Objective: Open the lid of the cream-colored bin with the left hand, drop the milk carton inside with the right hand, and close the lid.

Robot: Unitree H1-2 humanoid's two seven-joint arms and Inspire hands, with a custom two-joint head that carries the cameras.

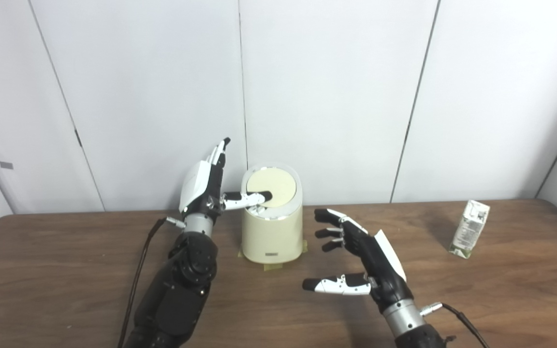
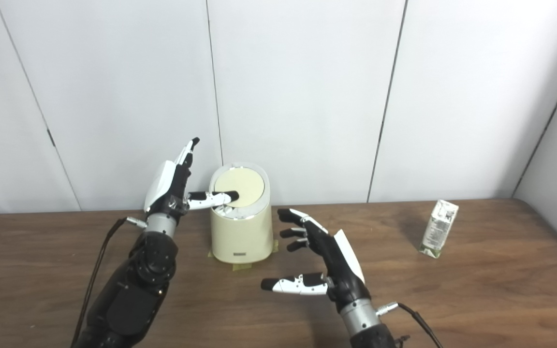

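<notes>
The cream-colored bin (image 1: pixel 272 232) stands on the table's middle, its round lid (image 1: pixel 274 186) down and closed. My left hand (image 1: pixel 205 183) is raised at the bin's left side, fingers pointing up, thumb (image 1: pixel 247 198) stretched over the lid's front edge; it holds nothing. My right hand (image 1: pixel 360 256) hovers open and empty to the right of and in front of the bin, fingers apart. The milk carton (image 1: pixel 469 228) stands upright at the far right of the table, well away from both hands.
The wooden table (image 1: pixel 65 270) runs the full width of the view. White wall panels (image 1: pixel 331 96) close off the back. Cables trail from both wrists. Tape holds the bin's base to the table.
</notes>
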